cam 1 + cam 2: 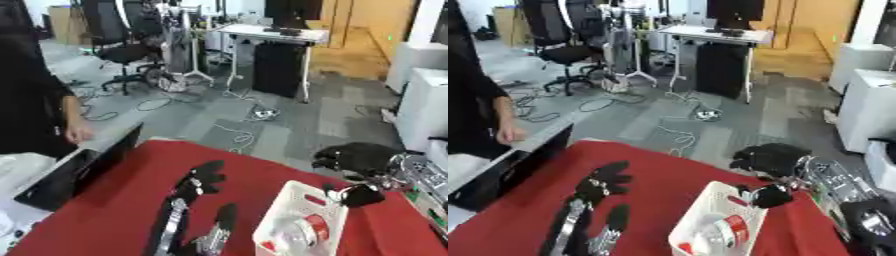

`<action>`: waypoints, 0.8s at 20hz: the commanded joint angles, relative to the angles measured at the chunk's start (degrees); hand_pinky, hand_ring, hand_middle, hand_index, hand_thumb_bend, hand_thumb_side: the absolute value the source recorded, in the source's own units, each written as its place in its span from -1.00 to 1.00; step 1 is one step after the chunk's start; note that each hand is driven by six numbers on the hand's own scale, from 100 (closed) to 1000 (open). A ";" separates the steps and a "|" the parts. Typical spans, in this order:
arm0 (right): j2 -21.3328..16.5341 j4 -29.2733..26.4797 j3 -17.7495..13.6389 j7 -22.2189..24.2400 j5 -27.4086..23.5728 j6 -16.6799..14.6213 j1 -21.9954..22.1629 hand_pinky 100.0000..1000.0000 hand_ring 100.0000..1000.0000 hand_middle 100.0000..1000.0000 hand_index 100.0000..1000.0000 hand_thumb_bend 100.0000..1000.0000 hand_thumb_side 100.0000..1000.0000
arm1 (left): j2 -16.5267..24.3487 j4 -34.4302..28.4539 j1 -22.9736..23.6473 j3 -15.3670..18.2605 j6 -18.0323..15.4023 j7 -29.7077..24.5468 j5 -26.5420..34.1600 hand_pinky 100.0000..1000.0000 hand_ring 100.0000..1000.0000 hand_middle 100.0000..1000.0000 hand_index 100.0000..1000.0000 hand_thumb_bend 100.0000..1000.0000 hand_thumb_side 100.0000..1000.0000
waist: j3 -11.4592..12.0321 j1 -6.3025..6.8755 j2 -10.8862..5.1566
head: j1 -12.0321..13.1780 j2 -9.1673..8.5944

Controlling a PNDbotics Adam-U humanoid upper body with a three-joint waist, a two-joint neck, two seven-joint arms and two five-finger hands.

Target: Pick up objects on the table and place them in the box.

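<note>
A white slatted box [278, 215] stands on the red table [122, 210] at the lower right. Inside it lies a clear plastic bottle with a red and white label. My right hand [354, 156] hovers over the box's far right corner, fingers spread and empty, with its thumb [361, 195] hanging down by the rim. My left hand [201, 179] is held up above the red cloth left of the box, fingers relaxed and pointing away from me, holding nothing. I see no loose objects on the cloth.
A black laptop-like case [74, 172] lies on a white table edge at the left, beside a person in black whose hand [77, 131] hangs near it. Beyond the table are grey floor, cables, office chairs and a desk.
</note>
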 commanded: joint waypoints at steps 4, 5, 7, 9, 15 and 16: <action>-3.86 -6.53 -0.30 -4.67 -3.48 -0.05 -1.41 0.11 0.36 0.51 0.71 -1.00 0.72 | 0.54 -0.59 0.19 0.71 0.04 0.36 -0.54 0.28 0.50 0.59 0.75 -0.54 0.50 | -1.04 0.12 -1.34 | 0.01 0.48; -4.60 -7.96 0.04 -6.31 -4.76 0.38 -1.12 0.00 0.23 0.40 0.60 -1.00 0.72 | 0.60 -0.56 0.28 0.75 0.06 0.43 -0.58 0.28 0.50 0.59 0.75 -0.52 0.48 | -1.22 0.08 -1.38 | 0.11 0.53; -6.74 -12.76 0.14 -11.41 -10.03 2.13 0.27 -0.10 0.13 0.28 0.48 -1.00 0.61 | 0.81 -0.43 0.58 0.91 0.15 0.60 -0.71 0.28 0.50 0.59 0.75 -0.56 0.51 | -2.34 0.10 -1.48 | 0.63 0.71; -8.76 -17.11 0.23 -14.82 -16.45 5.54 2.38 -0.19 0.06 0.23 0.42 -1.00 0.60 | 0.94 -0.27 0.85 1.01 0.30 0.72 -0.87 0.28 0.50 0.59 0.75 -0.56 0.51 | -3.46 0.24 -1.52 | 1.01 0.89; -10.59 -30.80 -2.39 -19.82 -35.59 14.88 11.34 -0.20 0.10 0.32 0.45 -1.00 0.77 | 0.75 -0.12 0.86 1.06 0.49 0.78 -1.13 0.28 0.50 0.59 0.75 -0.55 0.51 | -7.13 1.18 -1.04 | 1.70 0.79; -10.11 -32.74 -3.57 -20.52 -37.72 16.14 13.03 -0.18 0.12 0.34 0.45 -1.00 0.79 | 0.68 -0.13 0.77 1.06 0.48 0.80 -1.14 0.28 0.58 0.59 0.76 -0.50 0.46 | -7.88 1.42 -0.91 | 1.77 0.69</action>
